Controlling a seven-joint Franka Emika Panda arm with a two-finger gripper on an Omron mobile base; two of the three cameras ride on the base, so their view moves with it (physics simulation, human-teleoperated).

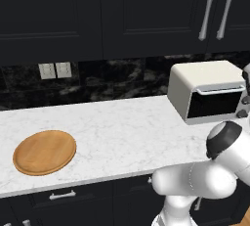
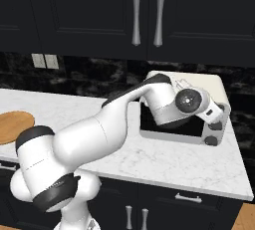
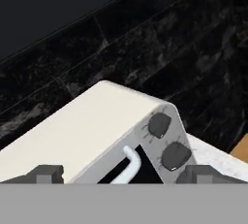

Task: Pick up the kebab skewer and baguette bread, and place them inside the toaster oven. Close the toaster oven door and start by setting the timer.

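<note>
above the toaster oven (image 3: 92, 131) the pincer (image 3: 123, 174) hangs with fingers apart, near three dark knobs (image 3: 159, 124).

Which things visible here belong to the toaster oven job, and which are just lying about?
Belongs to the job:
- cream-white boxy toaster oven
- its dark glass door, shut, with silver bar handle
- three dark knobs on its front
- end effector, open, at the oven

Lying about:
- round wooden plate
- white marble counter
</note>
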